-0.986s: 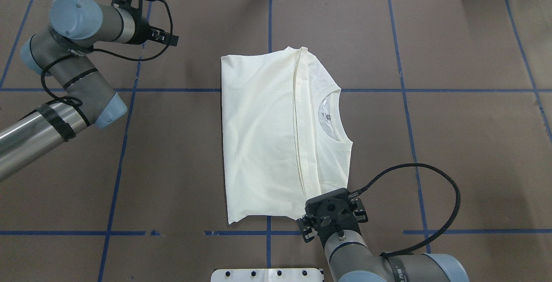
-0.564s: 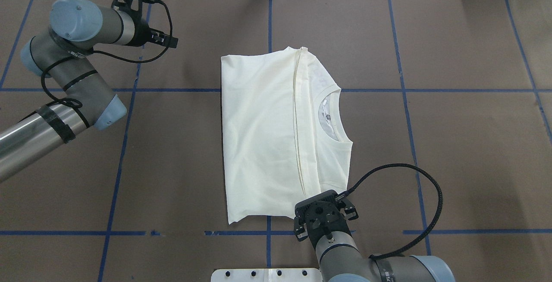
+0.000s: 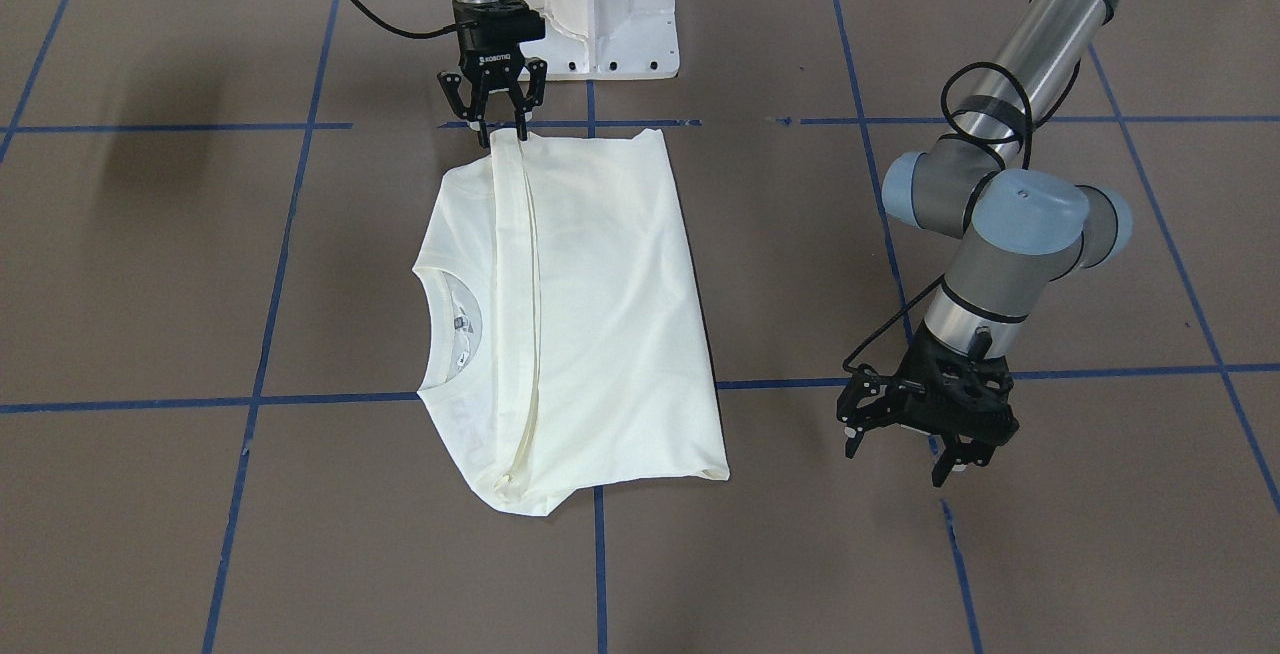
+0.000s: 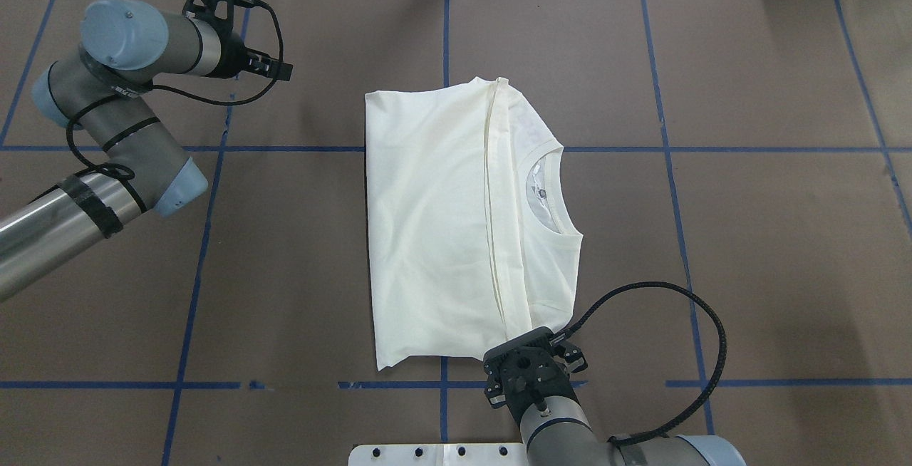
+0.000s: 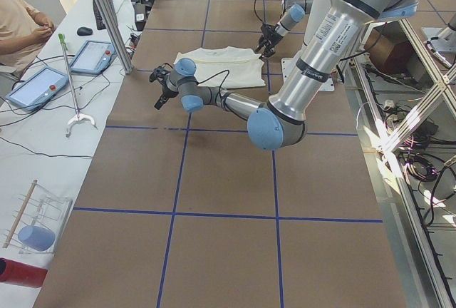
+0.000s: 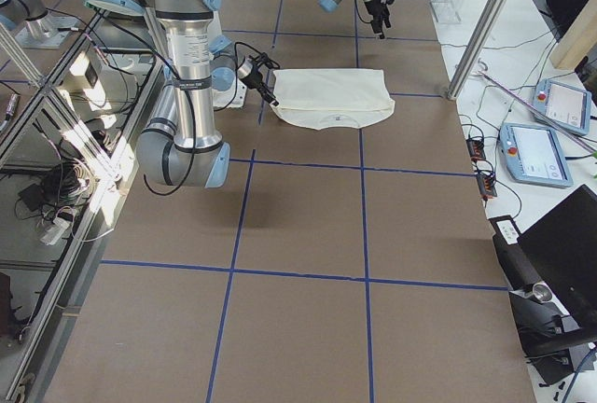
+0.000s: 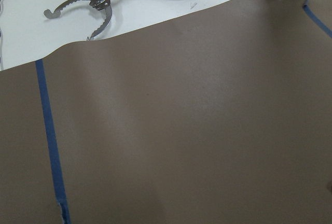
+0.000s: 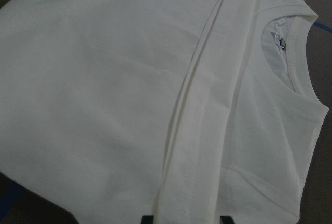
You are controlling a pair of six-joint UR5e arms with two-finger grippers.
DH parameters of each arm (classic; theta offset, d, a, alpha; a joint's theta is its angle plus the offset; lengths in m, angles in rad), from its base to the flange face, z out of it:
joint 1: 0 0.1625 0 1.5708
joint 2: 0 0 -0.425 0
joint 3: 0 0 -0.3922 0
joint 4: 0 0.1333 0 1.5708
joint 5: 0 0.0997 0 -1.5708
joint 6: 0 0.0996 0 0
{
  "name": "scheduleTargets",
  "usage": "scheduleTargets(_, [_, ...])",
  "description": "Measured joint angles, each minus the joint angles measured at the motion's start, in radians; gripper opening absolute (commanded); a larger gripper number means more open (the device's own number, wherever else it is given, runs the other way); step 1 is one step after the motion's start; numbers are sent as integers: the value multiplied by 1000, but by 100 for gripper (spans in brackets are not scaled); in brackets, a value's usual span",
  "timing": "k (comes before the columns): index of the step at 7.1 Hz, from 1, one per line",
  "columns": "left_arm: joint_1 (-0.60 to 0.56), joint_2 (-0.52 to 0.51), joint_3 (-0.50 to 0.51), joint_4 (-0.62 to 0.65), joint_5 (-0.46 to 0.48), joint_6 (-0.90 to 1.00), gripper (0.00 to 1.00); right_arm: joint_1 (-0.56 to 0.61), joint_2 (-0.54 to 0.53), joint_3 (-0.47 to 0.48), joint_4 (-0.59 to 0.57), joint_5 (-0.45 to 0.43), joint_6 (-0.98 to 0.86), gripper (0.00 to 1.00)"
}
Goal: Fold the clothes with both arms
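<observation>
Clearly the T-shirt (image 4: 427, 224) is thin and limp; take its hem corner, which the wide right pincer (image 3: 500, 134) seems to straddle; left pincer (image 3: 897, 459) wide too

Brown table (image 4: 784, 252), blue tape grid (image 4: 712, 149); grabber tool (image 7: 102, 2).

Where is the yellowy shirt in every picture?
Front-facing: the T-shirt is in the middle, with its neck toward the view's left.
Overhead: it is in the middle, with its neck toward the right.
Exterior left: it is far up the table.
Exterior right: it is in the upper middle.
Left wrist: it is not in this picture.
Right wrist: it fills the picture.
Shared landmark: the round neck opening.
</observation>
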Motion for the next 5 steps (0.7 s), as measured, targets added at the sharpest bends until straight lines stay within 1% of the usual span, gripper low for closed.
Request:
scheduleTargets(1, [0, 1, 0, 0, 0, 0, 100, -3, 0, 0, 0, -1, 0, 41])
scheduleTargets(2, [0, 2, 0, 0, 0, 0, 100, -5, 1, 1, 0, -3, 0, 34])
scheduleTargets(3, [0, 2, -1, 0, 0, 0, 100, -7, 1, 1, 0, -6, 0, 7])
scheduleTargets(4, [0, 3, -1, -1, 0, 0, 100, -8, 2, 3, 0, -8, 0, 0])
scheduleTargets(5, [0, 3, -1, -1, 0, 0, 100, -8, 4, 4, 1, -9, 2, 0])
